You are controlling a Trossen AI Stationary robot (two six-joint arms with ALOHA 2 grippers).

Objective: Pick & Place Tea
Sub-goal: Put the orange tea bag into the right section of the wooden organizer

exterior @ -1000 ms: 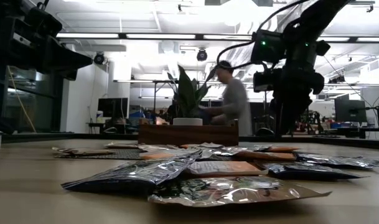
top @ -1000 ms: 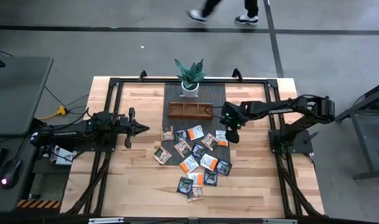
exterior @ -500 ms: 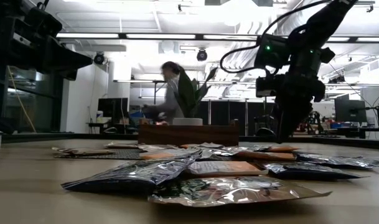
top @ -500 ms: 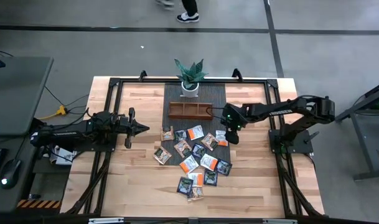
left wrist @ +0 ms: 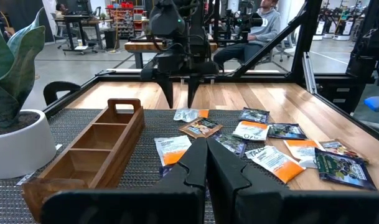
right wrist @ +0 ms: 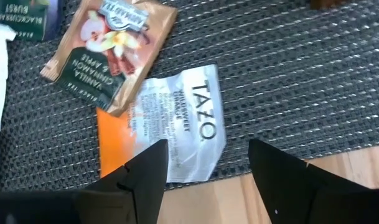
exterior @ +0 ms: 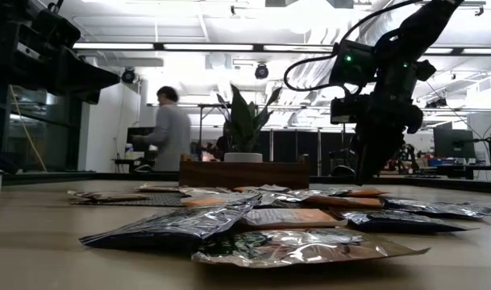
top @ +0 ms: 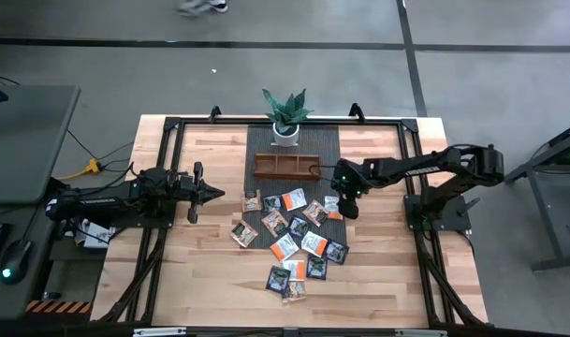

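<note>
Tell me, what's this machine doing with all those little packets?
It is sorting tea sachets scattered on the table. The right pincer hangs open just above an orange-and-white sachet at the edge of the dark mat, near the wooden tray, and holds nothing yet. The left pincer waits shut off to the side. The tray's compartments look empty from the left wrist view.
</note>
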